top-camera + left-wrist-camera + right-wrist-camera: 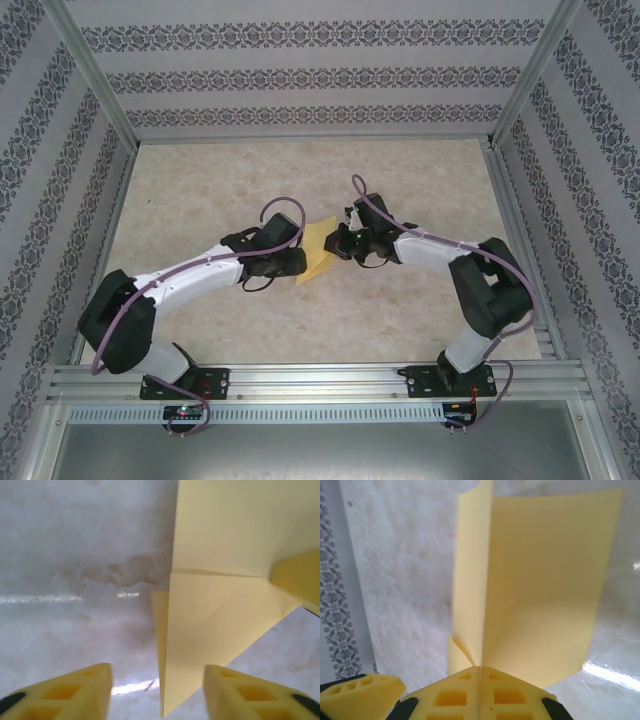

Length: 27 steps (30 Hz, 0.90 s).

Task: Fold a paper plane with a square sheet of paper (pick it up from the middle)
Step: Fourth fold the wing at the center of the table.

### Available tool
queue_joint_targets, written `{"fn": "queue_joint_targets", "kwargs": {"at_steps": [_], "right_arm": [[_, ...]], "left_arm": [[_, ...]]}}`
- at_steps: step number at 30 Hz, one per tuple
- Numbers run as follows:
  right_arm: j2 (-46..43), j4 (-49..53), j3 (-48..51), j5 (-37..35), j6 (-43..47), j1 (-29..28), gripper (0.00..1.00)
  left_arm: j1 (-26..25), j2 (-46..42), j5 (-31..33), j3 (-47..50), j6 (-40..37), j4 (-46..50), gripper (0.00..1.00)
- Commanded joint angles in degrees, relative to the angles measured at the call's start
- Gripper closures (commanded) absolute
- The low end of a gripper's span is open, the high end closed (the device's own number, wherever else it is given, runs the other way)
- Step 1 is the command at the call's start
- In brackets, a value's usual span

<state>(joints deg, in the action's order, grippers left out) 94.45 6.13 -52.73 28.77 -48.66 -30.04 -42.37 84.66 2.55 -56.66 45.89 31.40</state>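
**Right pincer holds the yellow paper**

I see the thin yellow sheet of paper (318,252) in the middle of the beige spotty surface (200,190), right between my two arms. It is folded, with a sharp crease and a pointed corner. My right pincer (480,677) is closed tight. It pinches the paper at the bottom of the crease, where one flap stands up. My left pincer (157,680) has its yellow fingers (80,692) apart. The folded edge of the paper lies between them, and I cannot tell if they touch it.
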Motion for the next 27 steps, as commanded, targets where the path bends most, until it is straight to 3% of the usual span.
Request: {"fn": "queue_joint_targets", "kwargs": {"at_steps": [1,8,15,27], "right_arm": [[-5.9,5.94,-1.04,-6.89,2.05,0.25,0.96],[-10.05,12.43,-1.89,-17.37,-2.31,-1.24,0.95],[-4.48,4.16,0.48,-14.95,-12.59,-1.86,0.95],[0.47,1.96,2.28,-10.01,-22.38,-0.11,0.96]], "left_arm": [[0.68,-3.17,1.36,-2.16,-4.58,0.67,0.41],[0.71,-5.42,-0.36,-1.44,-11.86,-5.34,0.37],[-0.33,-2.04,-3.87,4.46,-22.61,-21.28,0.36],[-2.85,5.43,-9.92,14.09,-41.0,-45.28,0.37]]}}
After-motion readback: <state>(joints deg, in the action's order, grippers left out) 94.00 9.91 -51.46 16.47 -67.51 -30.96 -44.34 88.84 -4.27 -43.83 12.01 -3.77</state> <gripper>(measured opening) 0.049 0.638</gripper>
